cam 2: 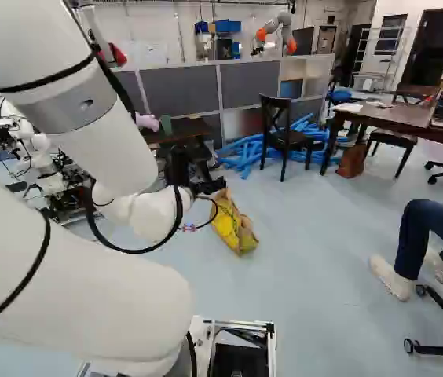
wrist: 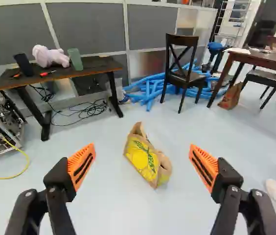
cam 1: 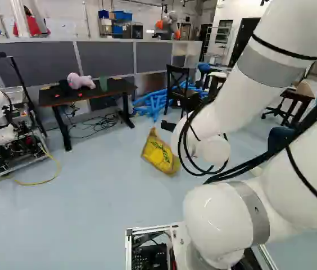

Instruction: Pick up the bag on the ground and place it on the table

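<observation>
Bag (wrist: 141, 155) slumped on the floor (wrist: 113, 205), ahead of the end effector (wrist: 142, 149) and well apart from it, nearer than the dark table (wrist: 86, 70). End effector spread wide, nothing held. Approach judged to be the step in hand: bag to be kept centred between the orange pads (wrist: 86, 152) as it is neared and the wrist lowered. Upper folds best straddled, then squeezed firmly; thin walls could crumple or slip.

Pretty bright in here tbh, soft sheen on the floor (cam 2: 324, 228), with dimmer shade beneath the desk's (wrist: 96, 63) front edge.
</observation>
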